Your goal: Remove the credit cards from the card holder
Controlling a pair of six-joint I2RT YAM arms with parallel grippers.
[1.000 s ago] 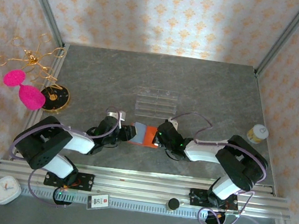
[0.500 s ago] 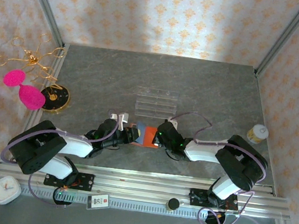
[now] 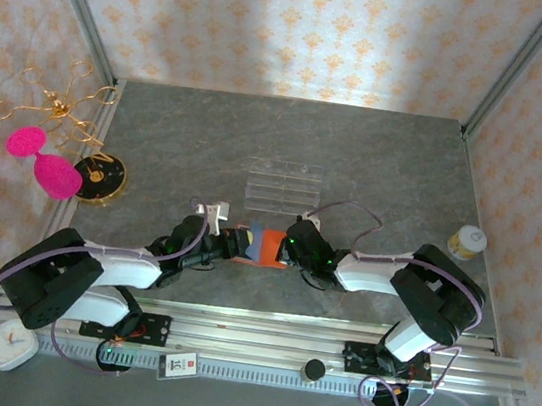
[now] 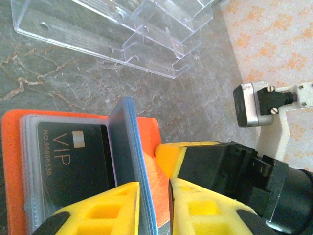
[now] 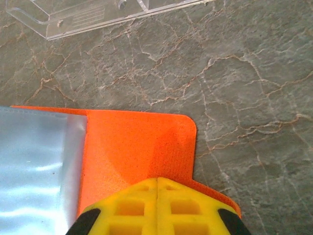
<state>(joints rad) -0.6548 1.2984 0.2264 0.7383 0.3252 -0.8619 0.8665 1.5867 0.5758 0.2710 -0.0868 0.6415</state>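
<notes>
Card holder (image 4: 10, 171) half cut off; black card (image 4: 68, 156) partly behind upright flap (image 4: 122, 142).

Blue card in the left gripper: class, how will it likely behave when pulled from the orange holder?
Probably stiff: the blue card stands straight in the left gripper. Likely light and slick: thin, smooth face. The card holder might drag along, though the right gripper pinches its edge.

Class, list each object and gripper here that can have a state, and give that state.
holder: open, flat on the table.
black card: tucked in the holder's sleeve.
blue card: raised on edge in the left gripper.
left gripper: closing on the blue card.
right gripper: shut on the holder's corner.
rack: lying flat.
</notes>
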